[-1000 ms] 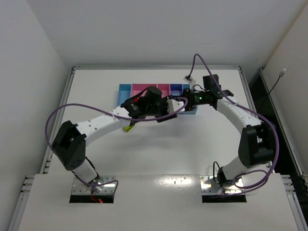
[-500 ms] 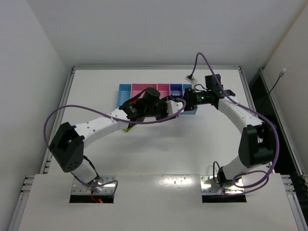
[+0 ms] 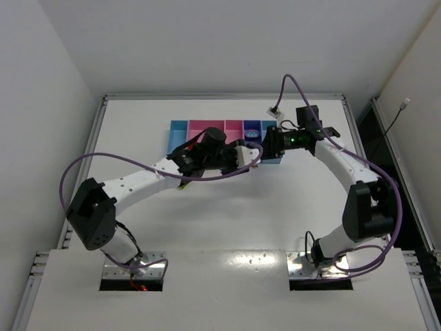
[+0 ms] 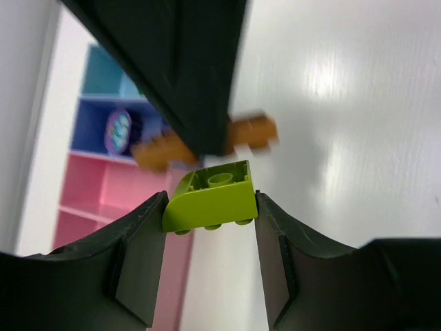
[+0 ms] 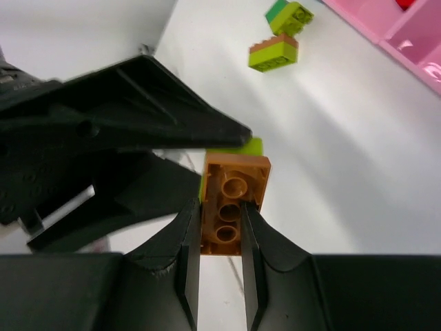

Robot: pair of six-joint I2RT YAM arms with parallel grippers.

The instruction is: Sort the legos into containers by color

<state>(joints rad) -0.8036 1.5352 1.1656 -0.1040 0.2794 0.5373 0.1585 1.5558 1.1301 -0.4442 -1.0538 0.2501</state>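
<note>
From above, my arms meet over the table [image 3: 227, 221], just in front of the row of trays [image 3: 207, 127]. My left claw [image 3: 251, 155] and right claw [image 3: 265, 146] come tip to tip near the blue end of the row. My own wrists cover what they hold, so this view does not tell me their grip. The light blue tray [image 3: 179, 129] at the left end shows plainly; the trays at the right end are partly behind my right wrist.

My left wrist camera settles it for my left claw [image 4: 210, 207]: both fingers press the sides of a yellow-green brick [image 4: 212, 196], tilted, with its hollow underside turned toward the lens. Just behind it sits an orange brick [image 4: 251, 131], blurred, its middle hidden by a dark finger [image 4: 179, 69] of my other claw. Beyond, out of focus, are a teal tray, a periwinkle tray [image 4: 89, 127] with a round thing [image 4: 118, 131] I cannot make out, and a pink tray [image 4: 83, 200], all partly hidden by my claws.

On the right wrist camera, my right claw [image 5: 217, 207] is clamped on the orange brick [image 5: 233, 186], tubes facing the lens. Only a sliver of the yellow-green brick [image 5: 244, 146] peeks out behind it. Two loose bricks [image 5: 279, 38] lie on the table near a pink tray [image 5: 406, 41] cropped at the corner.
</note>
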